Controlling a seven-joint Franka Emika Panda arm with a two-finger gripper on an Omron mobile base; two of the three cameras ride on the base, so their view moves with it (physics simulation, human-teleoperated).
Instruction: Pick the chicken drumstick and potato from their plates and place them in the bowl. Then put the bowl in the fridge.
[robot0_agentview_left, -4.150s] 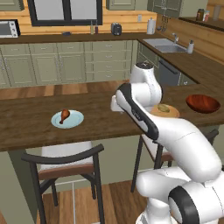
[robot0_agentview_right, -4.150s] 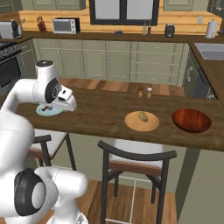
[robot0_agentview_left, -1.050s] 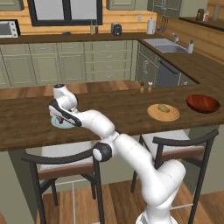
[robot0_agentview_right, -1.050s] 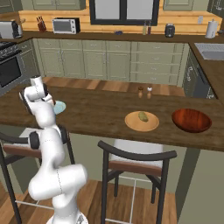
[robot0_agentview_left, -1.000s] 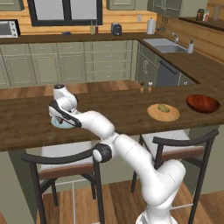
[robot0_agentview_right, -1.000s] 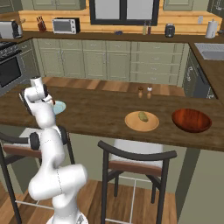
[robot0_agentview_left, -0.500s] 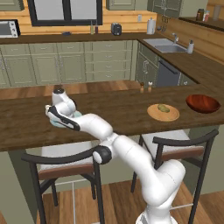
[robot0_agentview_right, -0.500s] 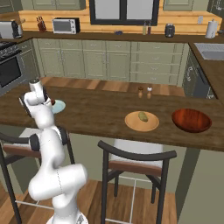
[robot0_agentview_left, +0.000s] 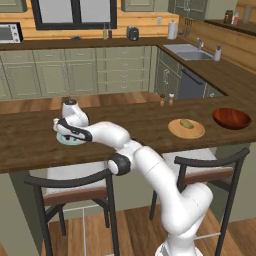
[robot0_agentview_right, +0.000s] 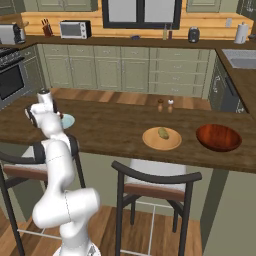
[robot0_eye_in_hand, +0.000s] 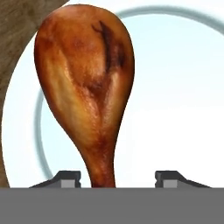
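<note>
Since a second ago the tool (robot0_eye_in_hand: 113, 177) has shifted slightly, still low over the light blue plate (robot0_eye_in_hand: 183, 109). Its jaws stand apart, straddling the chicken drumstick (robot0_eye_in_hand: 87, 87) on that plate, on the worktop (robot0_agentview_left: 30, 140); grip not discernible.

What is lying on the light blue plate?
The drumstick lies on the plate, its narrow end between the tool's tips. The plate beneath it is only partly covered.

Orange-brown chicken drumstick (robot0_eye_in_hand: 85, 87) — dark streaks; light blue plate (robot0_eye_in_hand: 175, 109); reddish-brown bowl (robot0_agentview_left: 231, 118)
</note>
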